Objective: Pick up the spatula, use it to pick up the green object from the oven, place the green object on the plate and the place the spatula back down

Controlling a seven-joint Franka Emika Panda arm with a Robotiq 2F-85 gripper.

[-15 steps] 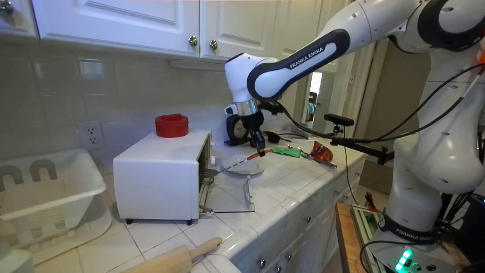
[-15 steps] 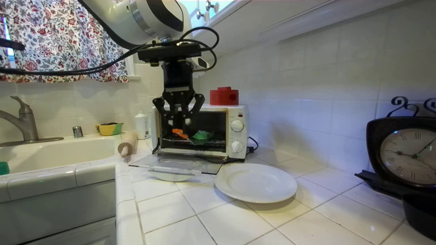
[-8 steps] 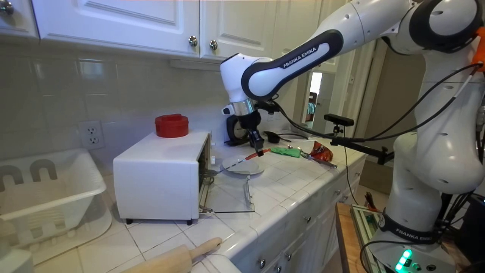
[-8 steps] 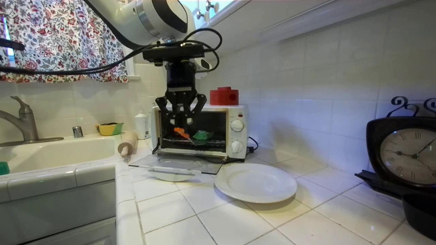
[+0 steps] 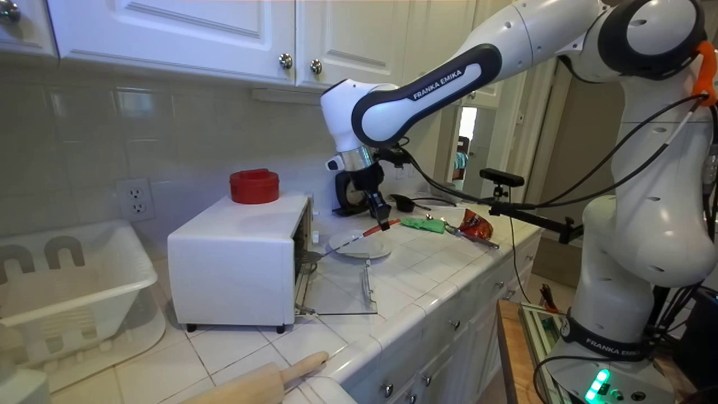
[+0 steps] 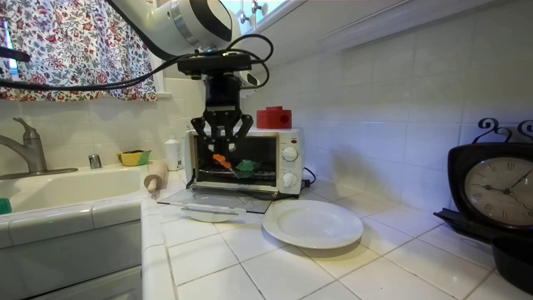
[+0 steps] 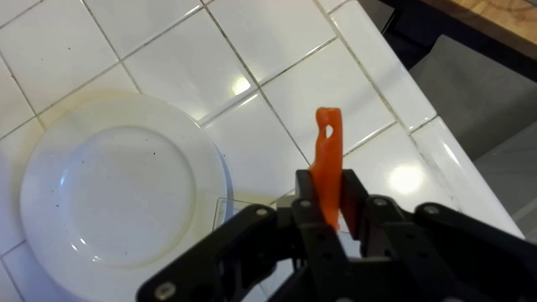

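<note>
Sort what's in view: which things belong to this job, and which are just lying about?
Job: orange-handled spatula, held by the tool; green piece; toaster oven; plate.

Lying about: rolling pin; dish rack; clock; red round item; white bottle.

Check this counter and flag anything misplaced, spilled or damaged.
In the wrist view, the plate has small dark specks standing out against its pale surface; crumbs or marks, I cannot tell which. The red container on top of the oven also seems oddly placed, since that surface may get hot.
</note>
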